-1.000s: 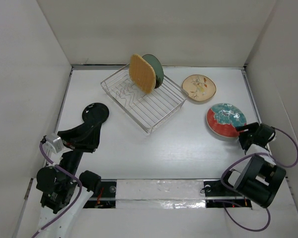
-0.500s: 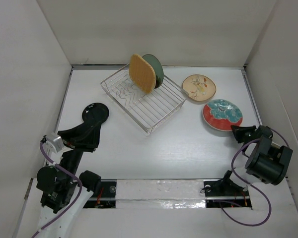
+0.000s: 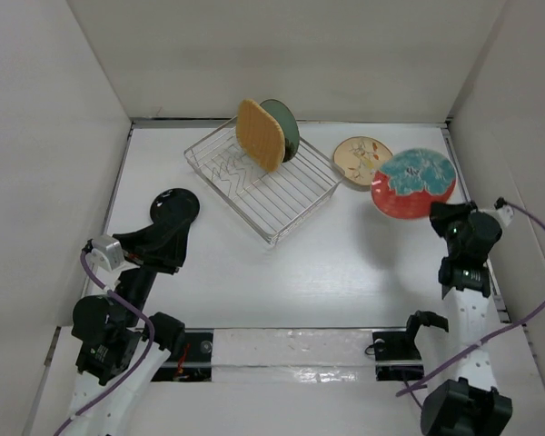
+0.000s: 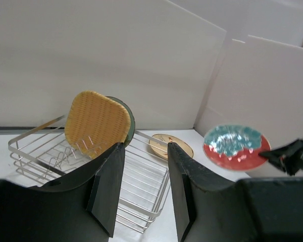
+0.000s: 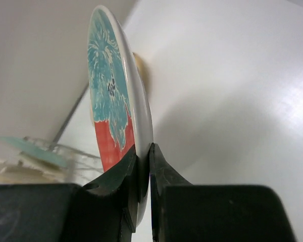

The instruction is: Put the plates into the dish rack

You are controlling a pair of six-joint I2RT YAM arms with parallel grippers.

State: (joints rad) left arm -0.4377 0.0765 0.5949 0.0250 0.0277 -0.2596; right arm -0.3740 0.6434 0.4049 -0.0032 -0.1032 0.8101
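Step in hand: judging by the lift, you are working the transfer of the red and teal plate (image 3: 409, 182) to the rack (image 3: 302, 195), with the pick done and the placing not yet begun.
Right pincer: the right pincer (image 5: 143, 154) is clamping shut on this plate's rim, with the edge pinched between both fingers.
Plate position: the plate is hanging above the counter (image 3: 254, 282), casting a shadow and touching nothing. It is sitting right of the rack and, seen from above, overlapping the edge of the flowered plate (image 3: 359, 159) lying flat below.
Plate attitude: the wrist camera is showing it nearly on edge, patterned face turned left.
Rack: a tan plate (image 3: 259, 136) and a green plate (image 3: 286, 123) are standing close together at its far end. The zigzag wires nearer you are showing no plate.
Left pincer: the left pincer (image 4: 141, 181) is standing open and gripping nothing. It is sitting well above the black plate (image 3: 177, 204) lying flat on the left, and they are not touching.
Next move: you are likely needing to bring the plate left over the rack and hold it on edge. Then line it up with a free slot beside the tan plate and lower it until the rim seats between wires before releasing.
Progress: two plates are sitting racked, one is in hand, and two are lying in view on the counter.
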